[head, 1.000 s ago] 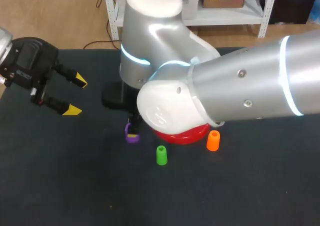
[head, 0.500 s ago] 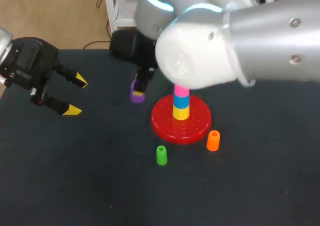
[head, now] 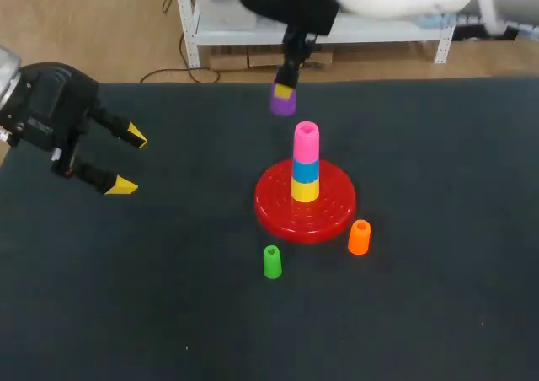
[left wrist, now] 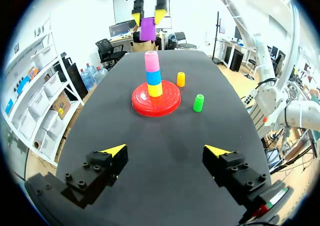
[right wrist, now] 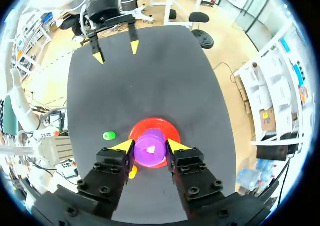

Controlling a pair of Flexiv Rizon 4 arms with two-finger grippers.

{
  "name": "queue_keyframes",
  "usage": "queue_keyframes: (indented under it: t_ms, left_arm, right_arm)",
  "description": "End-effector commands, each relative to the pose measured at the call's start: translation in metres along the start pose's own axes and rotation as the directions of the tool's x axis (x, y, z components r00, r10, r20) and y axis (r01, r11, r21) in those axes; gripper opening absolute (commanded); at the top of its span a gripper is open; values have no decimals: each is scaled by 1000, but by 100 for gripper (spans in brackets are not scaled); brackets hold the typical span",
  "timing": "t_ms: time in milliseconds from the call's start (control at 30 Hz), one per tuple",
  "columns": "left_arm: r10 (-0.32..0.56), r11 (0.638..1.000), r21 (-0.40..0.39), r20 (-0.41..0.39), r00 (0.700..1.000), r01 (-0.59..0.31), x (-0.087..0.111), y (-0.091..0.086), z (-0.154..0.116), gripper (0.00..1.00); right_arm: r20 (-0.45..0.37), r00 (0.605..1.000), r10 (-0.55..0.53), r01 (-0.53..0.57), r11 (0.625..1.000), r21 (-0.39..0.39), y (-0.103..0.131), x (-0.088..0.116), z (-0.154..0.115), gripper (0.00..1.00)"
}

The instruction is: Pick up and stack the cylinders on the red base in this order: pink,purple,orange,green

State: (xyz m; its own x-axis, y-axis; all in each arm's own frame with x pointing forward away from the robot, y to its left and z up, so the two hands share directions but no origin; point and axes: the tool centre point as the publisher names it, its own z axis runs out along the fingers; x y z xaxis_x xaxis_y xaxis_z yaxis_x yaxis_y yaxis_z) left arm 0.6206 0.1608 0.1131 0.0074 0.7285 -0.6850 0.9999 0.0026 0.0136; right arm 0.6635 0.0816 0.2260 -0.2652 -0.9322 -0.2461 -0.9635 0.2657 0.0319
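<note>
Purple cylinder: pinched in right gripper, held high near pink cylinder atop red base stack; left gripper spread wide, hovering well apart

Right wrist view: purple cylinder covers stack, most of red base. Orange cylinder I see only as sliver (rest behind right gripper).

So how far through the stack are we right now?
The pink cylinder sits atop the stack on the red base: first step looks done. The right gripper holds the purple cylinder in the air by the stack. The orange cylinder and green cylinder stand on the table, left to do.
</note>
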Motion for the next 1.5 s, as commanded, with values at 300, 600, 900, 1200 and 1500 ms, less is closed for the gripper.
queue_keyframes:
  t_ms: [300,600,900,1200,1500]
  left_arm:
    - [1,1000,-1,1,1000,-1,1,0,0,100]
    - [1,1000,-1,1,1000,-1,1,0,0,100]
    - [1,1000,-1,1,1000,-1,1,0,0,100]
    - [1,1000,-1,1,1000,-1,1,0,0,100]
    - [1,1000,-1,1,1000,-1,1,0,0,100]
  right_arm:
    - [-4,1000,22,-22,998,-53,-8,17,14,0]
    - [-45,998,48,-51,996,-75,-11,28,25,0]
    - [-75,996,56,-61,996,-72,-10,32,32,0]
    - [-86,995,56,-63,995,-80,-9,34,38,0]
    - [-84,994,65,-73,993,-92,-8,38,41,0]
